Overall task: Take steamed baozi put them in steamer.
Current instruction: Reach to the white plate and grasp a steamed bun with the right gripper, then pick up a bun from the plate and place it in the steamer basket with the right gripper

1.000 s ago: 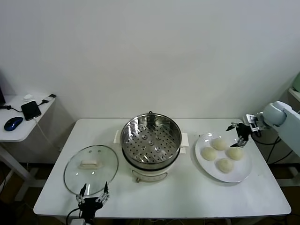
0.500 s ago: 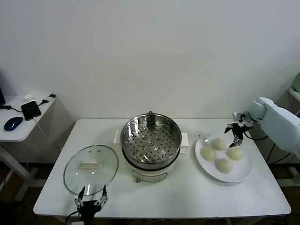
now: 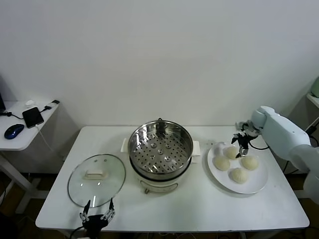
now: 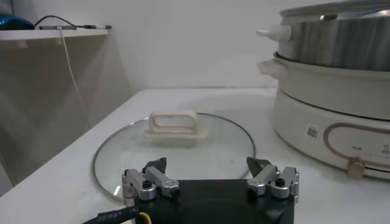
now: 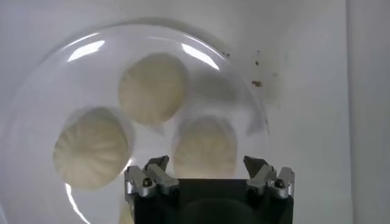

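Several pale round steamed baozi (image 3: 232, 152) lie on a white plate (image 3: 257, 182) at the right of the table. The steel steamer (image 3: 160, 149) with its perforated tray stands uncovered at the table's middle. My right gripper (image 3: 242, 141) hovers open just above the plate's back edge, over the rear baozi. In the right wrist view one baozi (image 5: 206, 148) lies directly under the open right gripper (image 5: 207, 163), with two others (image 5: 152, 88) beyond it. Nothing is held. My left gripper (image 3: 98, 215) waits open at the table's front edge, by the lid; the left wrist view shows it (image 4: 207, 164) empty.
A round glass lid (image 3: 96, 179) with a white handle (image 4: 173, 122) lies flat on the table left of the steamer (image 4: 332, 91). A side table at far left holds a phone (image 3: 33, 117) and a mouse (image 3: 14, 131). A wall runs behind the table.
My right arm has swung in from the table's right edge toward the left, bringing the gripper over the plate's rear baozi. The left gripper has sunk slightly at the front edge.
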